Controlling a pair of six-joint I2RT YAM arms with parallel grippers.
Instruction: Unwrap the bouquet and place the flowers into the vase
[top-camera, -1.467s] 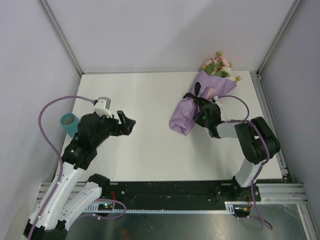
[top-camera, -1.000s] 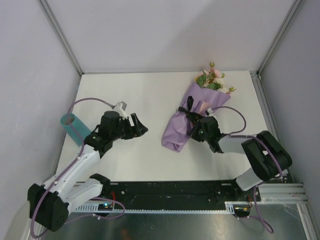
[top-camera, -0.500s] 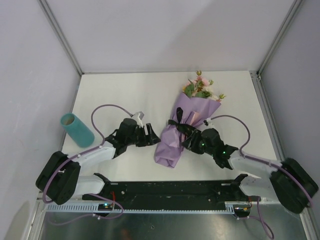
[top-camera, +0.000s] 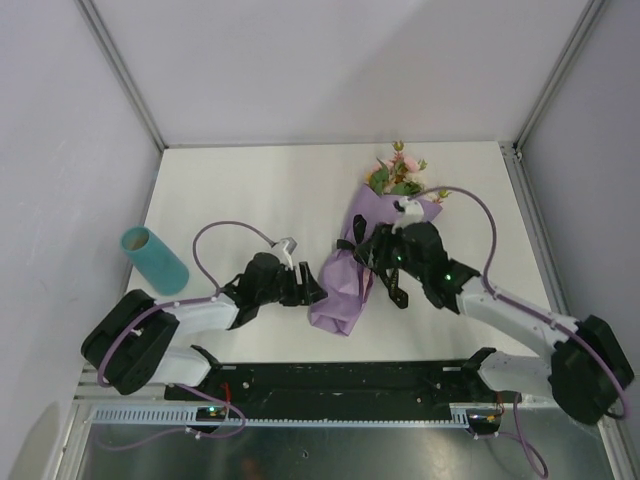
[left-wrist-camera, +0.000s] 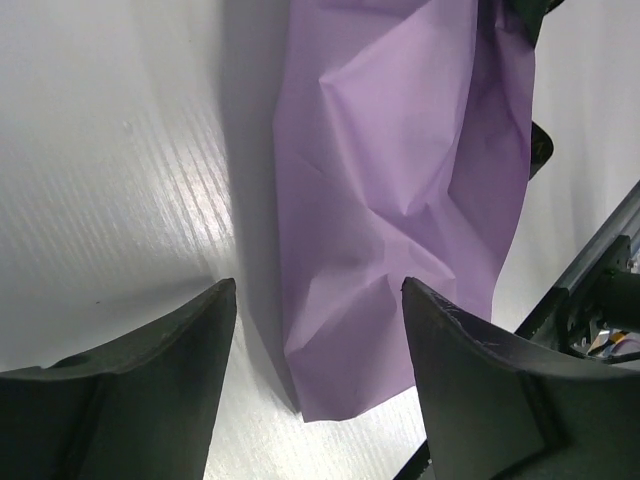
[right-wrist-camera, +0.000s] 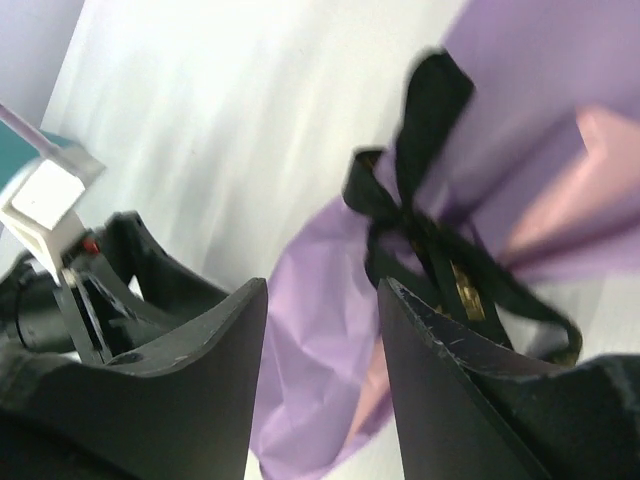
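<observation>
White table (top-camera: 250, 190) and pale grey walls made up the cell. Both fingers (left-wrist-camera: 150, 360) of the left gripper (left-wrist-camera: 320, 300) stood spread and pinched nothing. The narrow tip of the bouquet (top-camera: 345, 290) lay on the table inside the gap between them; whether the paper touched either finger I could not tell. That arm reached in low from the bouquet's left.

Right gripper (right-wrist-camera: 322, 283) fingers (right-wrist-camera: 200, 360) were likewise parted with nothing between them. They hung over the black ribbon (right-wrist-camera: 420, 200) tied around the bouquet's waist, and pink paper (right-wrist-camera: 590, 190) showed beyond the bow. From above, this gripper sat on the bouquet's right side at the bow.

Still wrapped, the bouquet lay flat with its tip toward the arm bases. Flowers (top-camera: 398, 178) poked out of its far end. Well to the bouquet's left, the teal vase (top-camera: 155, 260) sat at the table's edge.
</observation>
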